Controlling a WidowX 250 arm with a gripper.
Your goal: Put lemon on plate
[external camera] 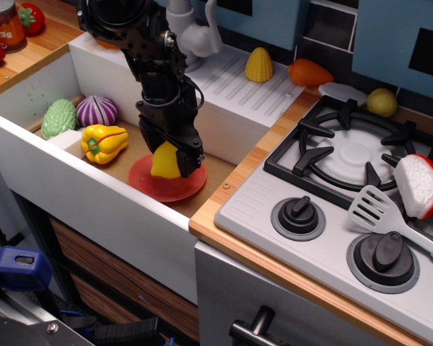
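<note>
- Observation.image view: we see the lemon low over the red plate in the sink.
- We judge a release from here could let the oval lemon roll off the shallow rim.
- Our fingers clench the lemon; whether it touches the plate is unclear.

Bright, even indoor light; soft shadows, sharp focus, no glare.

Red-labelled jar at the top left corner, white lettering cut off by the frame edge, roughly "BEA", no other legible text, brands or numbers
</note>
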